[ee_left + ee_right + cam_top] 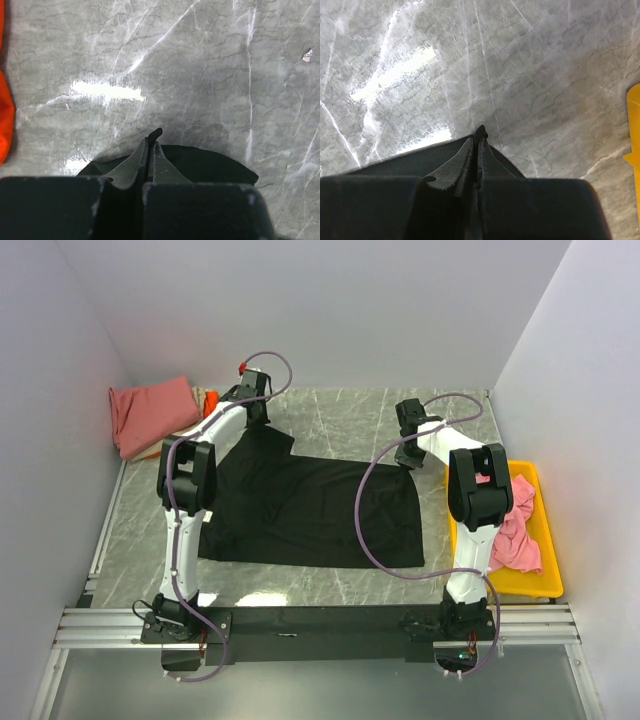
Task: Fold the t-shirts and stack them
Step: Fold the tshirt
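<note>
A large black t-shirt [300, 505] lies spread on the marble table. My left gripper [258, 412] is shut on its far left corner; the left wrist view shows black cloth [200, 162] pinched between the closed fingers [150, 150]. My right gripper [408, 455] is shut on the far right corner; black cloth [420, 157] shows pinched at the tips in the right wrist view [480, 137]. A folded dusty-red t-shirt [150, 412] lies at the far left with an orange one [211, 400] beside it. A pink t-shirt [515, 525] lies in the yellow bin.
The yellow plastic bin [535, 585] stands at the right edge, its rim showing in the right wrist view [634, 125]. White walls close the table on three sides. The orange cloth [4, 110] shows at the left edge of the left wrist view.
</note>
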Controlling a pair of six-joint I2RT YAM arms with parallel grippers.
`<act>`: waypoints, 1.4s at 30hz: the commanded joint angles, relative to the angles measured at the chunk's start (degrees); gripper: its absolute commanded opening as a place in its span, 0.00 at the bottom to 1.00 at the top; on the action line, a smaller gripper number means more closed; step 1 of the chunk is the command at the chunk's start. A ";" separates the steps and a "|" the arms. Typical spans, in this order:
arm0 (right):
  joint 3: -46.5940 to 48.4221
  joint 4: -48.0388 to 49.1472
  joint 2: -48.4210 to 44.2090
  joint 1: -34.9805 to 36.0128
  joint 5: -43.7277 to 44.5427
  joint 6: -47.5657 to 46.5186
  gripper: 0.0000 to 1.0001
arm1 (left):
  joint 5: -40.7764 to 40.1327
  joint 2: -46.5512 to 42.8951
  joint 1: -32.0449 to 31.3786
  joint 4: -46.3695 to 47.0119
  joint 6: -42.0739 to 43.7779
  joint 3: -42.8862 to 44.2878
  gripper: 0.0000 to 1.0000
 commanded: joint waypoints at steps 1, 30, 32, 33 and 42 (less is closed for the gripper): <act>-0.62 0.93 -2.75 0.28 2.07 -1.40 0.00 | -0.17 -5.35 -0.09 1.83 0.21 -0.81 0.00; -19.78 7.09 -24.89 4.50 0.05 -2.98 0.00 | -1.05 -42.95 -1.67 13.17 -12.70 -49.40 0.00; -20.74 6.91 -25.86 4.59 -0.04 -3.16 0.00 | -2.37 -45.16 -1.94 12.73 -14.29 -52.90 0.00; -21.10 6.65 -26.21 4.50 -0.04 -3.16 0.00 | -2.89 -46.30 -1.94 12.47 -14.81 -53.97 0.00; -25.05 5.16 -31.92 4.50 -1.27 -3.60 0.00 | -6.77 -58.86 -1.94 7.02 -22.28 -63.29 0.00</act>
